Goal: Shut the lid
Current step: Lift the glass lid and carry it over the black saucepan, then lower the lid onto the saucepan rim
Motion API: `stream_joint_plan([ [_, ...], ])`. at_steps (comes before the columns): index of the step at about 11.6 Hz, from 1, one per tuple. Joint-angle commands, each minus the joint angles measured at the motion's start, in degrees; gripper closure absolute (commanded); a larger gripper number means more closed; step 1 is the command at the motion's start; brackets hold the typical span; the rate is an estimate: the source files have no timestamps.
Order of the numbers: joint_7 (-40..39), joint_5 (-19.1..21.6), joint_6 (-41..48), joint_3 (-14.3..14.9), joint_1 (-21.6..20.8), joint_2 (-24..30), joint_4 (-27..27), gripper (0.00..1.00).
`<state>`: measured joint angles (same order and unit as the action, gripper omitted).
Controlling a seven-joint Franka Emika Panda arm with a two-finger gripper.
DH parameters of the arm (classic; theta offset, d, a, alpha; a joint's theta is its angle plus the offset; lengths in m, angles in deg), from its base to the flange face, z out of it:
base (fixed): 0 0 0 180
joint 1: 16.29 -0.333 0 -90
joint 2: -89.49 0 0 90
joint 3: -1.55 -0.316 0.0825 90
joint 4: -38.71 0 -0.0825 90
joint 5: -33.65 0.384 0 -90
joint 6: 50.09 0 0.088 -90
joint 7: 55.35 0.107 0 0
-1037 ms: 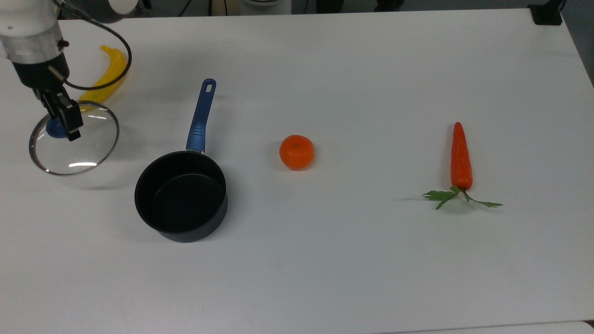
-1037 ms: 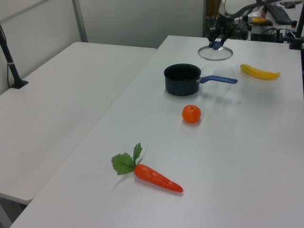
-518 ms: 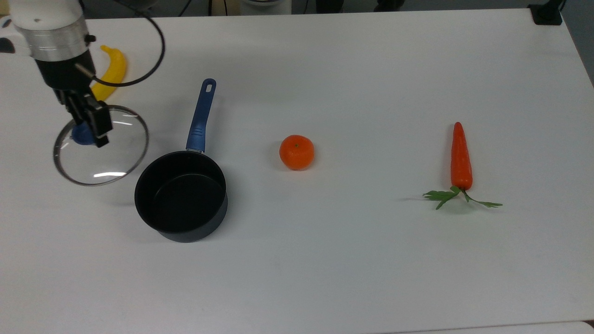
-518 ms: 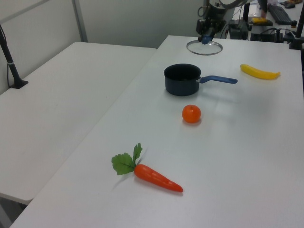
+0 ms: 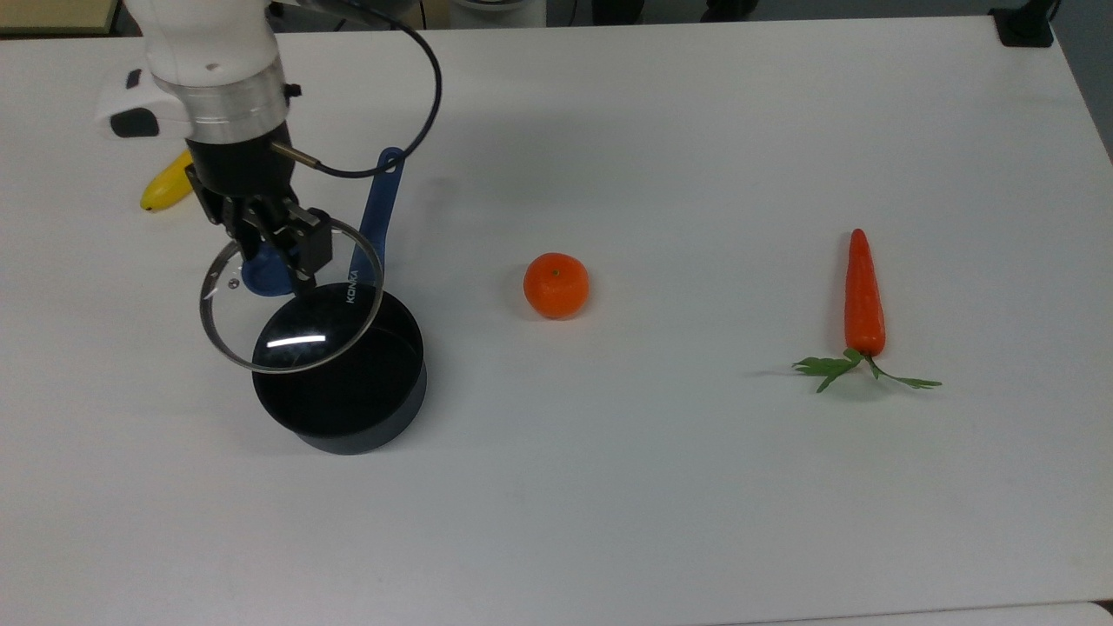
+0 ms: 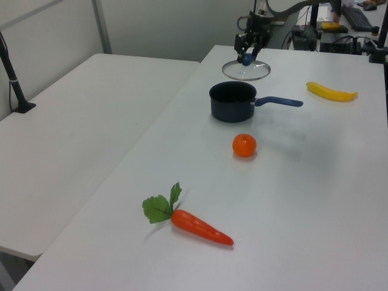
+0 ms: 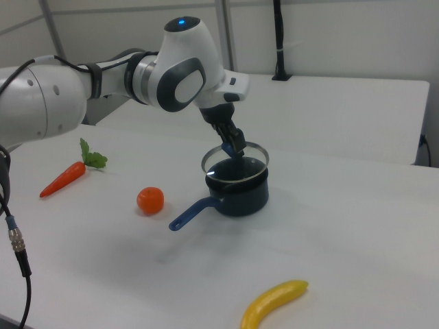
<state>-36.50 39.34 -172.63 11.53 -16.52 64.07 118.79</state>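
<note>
Altogether, five loose items are sitting or hanging over one white table (image 5: 696, 487).

One round clear glass lid with a metal rim and blue knob (image 5: 291, 296) (image 6: 245, 70): it is hanging in the air, tilted, partly overlapping the saucepan's rim in the top view; small "KONKA" lettering is showing on the glass. In the left view it is floating above and behind the pan.

One two-finger gripper (image 5: 276, 252) on a white robot arm (image 7: 103, 86): its black fingers are clamping the blue knob from both sides.

One black saucepan with a blue handle (image 5: 343, 378): it is standing upright and uncovered, with nothing inside it.

One orange tangerine (image 5: 556, 285): it is lying near the pan, toward the top view's right.

One orange carrot with green leaves (image 5: 863, 300): it is lying well apart, further toward the top view's right.

One yellow banana (image 5: 165, 187): it is lying beyond the arm, partly hidden in the top view.
</note>
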Motion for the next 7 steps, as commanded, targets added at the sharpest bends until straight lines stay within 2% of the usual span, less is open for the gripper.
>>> stream_joint_plan([
  [1,2.8,-2.3,0.6,0.8,-2.7,-2.1,-1.2,0.45],
  [4,5.0,-2.4,0.5,0.8,-3.9,-5.2,-3.1,0.45],
  [7,6.7,-2.6,-3.4,0.9,-4.0,-7.2,-3.4,0.45],
])
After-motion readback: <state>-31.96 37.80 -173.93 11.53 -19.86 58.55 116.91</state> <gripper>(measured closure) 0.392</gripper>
